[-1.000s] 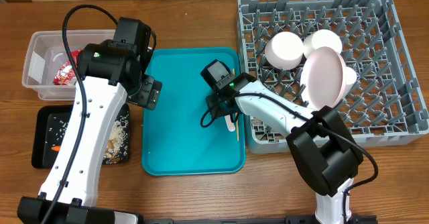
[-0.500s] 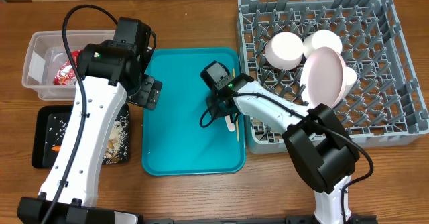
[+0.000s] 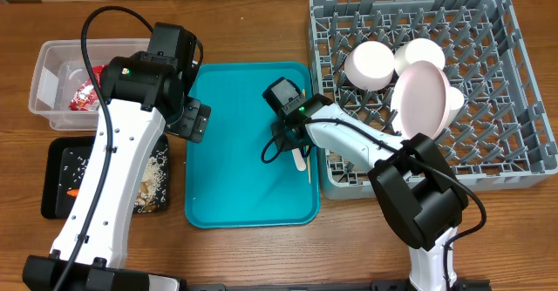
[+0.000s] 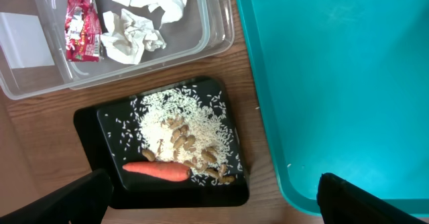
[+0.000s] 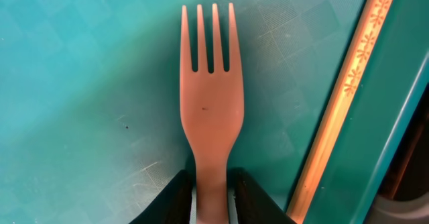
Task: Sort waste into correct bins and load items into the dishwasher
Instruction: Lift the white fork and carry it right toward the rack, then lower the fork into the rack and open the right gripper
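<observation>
Only the right wrist view shows the right gripper [image 5: 213, 200] closing around the handle of the white fork [image 5: 210, 110], which lies on the teal tray [image 5: 80, 83] beside the wooden stick [image 5: 342, 96]. Overhead hides that. The left gripper [image 4: 214, 204] gapes wide and empty past the tray's left edge.

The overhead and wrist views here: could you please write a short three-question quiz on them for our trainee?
1. Multiple choice: what sits between the right gripper's fingers? A. fork B. wooden stick C. napkin
2. True or false: the carrot lies in the black tray with the rice.
3. Fill in: the white plate sits in the grey ____.
Key: 1. A, and it lies on the teal tray. 2. True. 3. rack.
</observation>
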Action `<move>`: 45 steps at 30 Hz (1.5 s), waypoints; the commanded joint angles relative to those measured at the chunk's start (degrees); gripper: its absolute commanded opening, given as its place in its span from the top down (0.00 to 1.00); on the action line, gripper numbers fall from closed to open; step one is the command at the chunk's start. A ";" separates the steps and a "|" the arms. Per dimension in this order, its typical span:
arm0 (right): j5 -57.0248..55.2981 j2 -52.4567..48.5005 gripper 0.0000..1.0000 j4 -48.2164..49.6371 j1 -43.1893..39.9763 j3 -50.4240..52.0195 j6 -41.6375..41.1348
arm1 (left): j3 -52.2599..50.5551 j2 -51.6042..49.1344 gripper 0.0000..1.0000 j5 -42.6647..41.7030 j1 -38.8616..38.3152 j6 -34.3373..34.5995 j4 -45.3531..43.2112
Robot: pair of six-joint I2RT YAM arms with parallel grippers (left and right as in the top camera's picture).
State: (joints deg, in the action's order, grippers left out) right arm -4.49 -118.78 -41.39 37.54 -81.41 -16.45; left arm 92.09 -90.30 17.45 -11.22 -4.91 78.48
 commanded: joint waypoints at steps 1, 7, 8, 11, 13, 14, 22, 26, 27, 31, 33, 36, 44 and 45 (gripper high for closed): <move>0.31 -1.77 0.75 -0.48 -0.22 -0.44 -0.28 | 1.01 0.61 0.00 0.92 -0.04 -0.90 0.13; 0.33 -1.77 0.84 -0.85 -0.22 -0.76 -0.28 | 1.01 0.61 0.00 0.92 -0.04 -0.90 0.13; 0.33 -1.77 0.87 -0.94 -0.15 -0.76 -0.31 | 1.01 0.61 0.00 0.92 -0.04 -0.90 0.13; 0.72 -1.77 0.89 -0.94 -0.17 -0.79 -0.28 | 1.01 0.61 0.00 0.92 -0.04 -0.90 0.13; 0.70 -1.77 0.89 -1.14 -0.17 -1.03 -0.28 | 1.01 0.61 0.00 0.90 -0.04 -0.90 0.13; 0.70 -1.77 0.89 -1.36 -0.17 -1.31 -0.28 | 1.01 0.61 0.00 0.92 -0.04 -0.90 0.13; 0.70 -1.60 0.96 -3.21 -0.17 -5.42 -0.26 | 1.01 0.61 0.00 0.92 -0.04 -0.90 0.13; 0.72 -0.70 0.96 -5.16 -0.07 -8.72 -0.26 | 1.01 0.61 0.00 0.92 -0.04 -0.90 0.13; 0.72 -0.44 0.96 -5.97 -0.07 -9.88 -0.26 | 1.01 0.61 0.00 0.92 -0.04 -0.90 0.13; 1.01 1.29 0.96 -9.88 -0.07 -13.42 -0.26 | 1.01 0.61 0.00 0.92 -0.04 -0.90 0.13; 2.38 2.62 0.96 -11.69 -0.26 -14.95 -0.26 | 1.01 0.61 0.00 0.92 -0.04 -0.90 0.13; 4.20 4.98 0.96 -13.27 -1.01 -16.17 -0.11 | 1.01 0.61 0.00 0.92 -0.04 -0.90 0.13; 4.15 13.62 0.96 -16.79 -6.51 -16.20 0.90 | 1.01 0.61 0.00 0.92 -0.04 -0.90 0.13; 4.15 14.40 0.96 -17.38 -7.52 -16.20 1.81 | 1.01 0.61 0.00 0.92 -0.04 -0.90 0.13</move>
State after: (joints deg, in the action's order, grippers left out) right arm -0.40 -108.42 -58.22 32.51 -95.64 -16.10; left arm 92.09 -90.30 17.45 -11.22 -4.91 78.48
